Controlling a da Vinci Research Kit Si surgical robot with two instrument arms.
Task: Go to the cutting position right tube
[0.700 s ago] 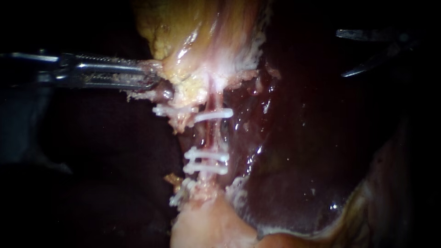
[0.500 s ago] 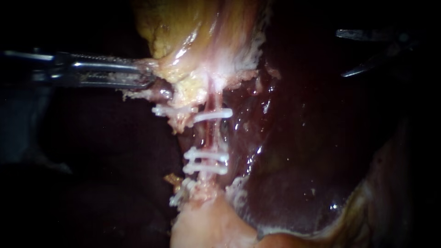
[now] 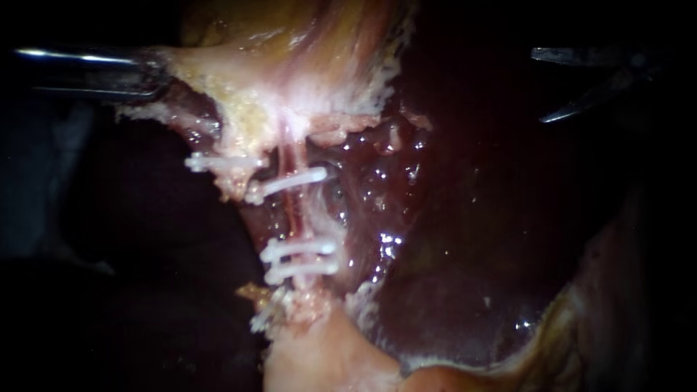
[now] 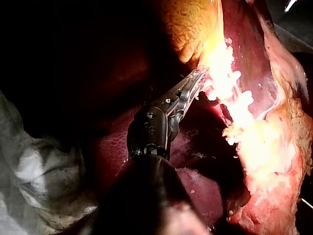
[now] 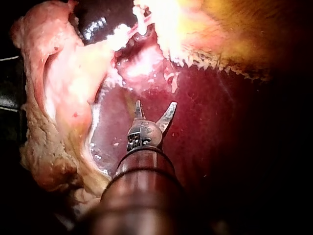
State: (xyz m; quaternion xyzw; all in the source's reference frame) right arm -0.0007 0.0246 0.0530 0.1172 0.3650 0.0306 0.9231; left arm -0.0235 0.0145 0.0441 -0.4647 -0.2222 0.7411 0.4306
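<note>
My left instrument (image 3: 149,76) clamps the gallbladder (image 3: 290,43), seemingly to tension the right tube (image 3: 292,214) — right instrument (image 3: 539,85), jaws apart, hangs well clear of it.

The right tube (image 3: 294,214) is a thin pink strand, wet and pulled straight, leaning slightly. One white clip (image 3: 287,181) crosses its upper part and two more clips (image 3: 301,249) cross its lower part, leaving a bare stretch between. It lies ahead of the right instrument (image 3: 546,85) and well apart from that instrument's open hand.
</note>
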